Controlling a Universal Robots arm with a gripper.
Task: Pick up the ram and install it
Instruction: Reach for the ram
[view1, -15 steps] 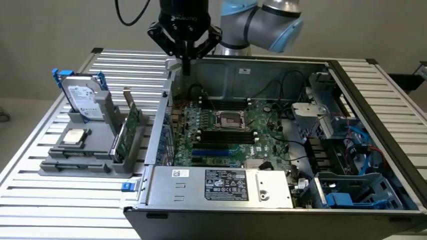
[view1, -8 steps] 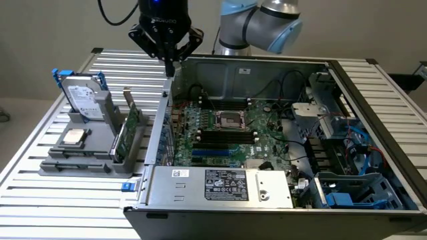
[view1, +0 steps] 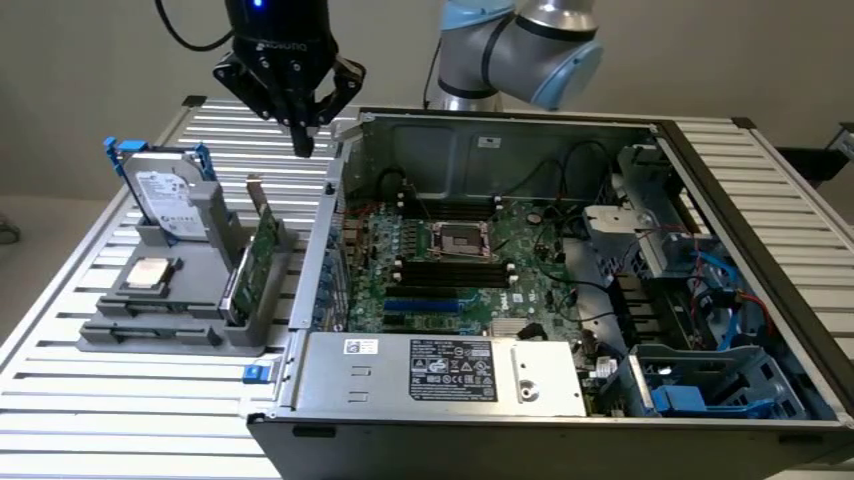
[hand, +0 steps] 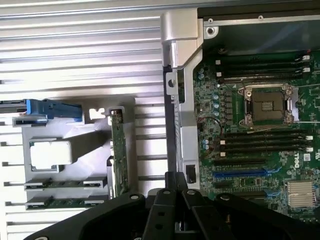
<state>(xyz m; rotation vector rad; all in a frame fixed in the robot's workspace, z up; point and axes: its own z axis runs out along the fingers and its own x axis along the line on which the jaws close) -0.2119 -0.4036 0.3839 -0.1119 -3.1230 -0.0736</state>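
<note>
Two ram sticks, narrow green boards, lie on edge in the slots of a grey holder (hand: 95, 145): one ram stick (hand: 65, 184) and a second (hand: 67, 202) beside it. My gripper (view1: 304, 146) hangs shut and empty above the slatted table, behind the holder and close to the computer case's wall on the exterior view's left. In the wrist view my gripper (hand: 176, 176) shows its black fingers pressed together over the case edge. The motherboard's long black memory slots (hand: 260, 142) lie beside the processor socket (hand: 267, 102).
The holder (view1: 174, 300) also carries a hard drive (view1: 171, 200), a boxed chip (view1: 147, 275) and a wider green card with a metal bracket (view1: 254, 260). The open case (view1: 441, 375) has tall walls, cables and a drive cage (view1: 707, 390) at the exterior view's right.
</note>
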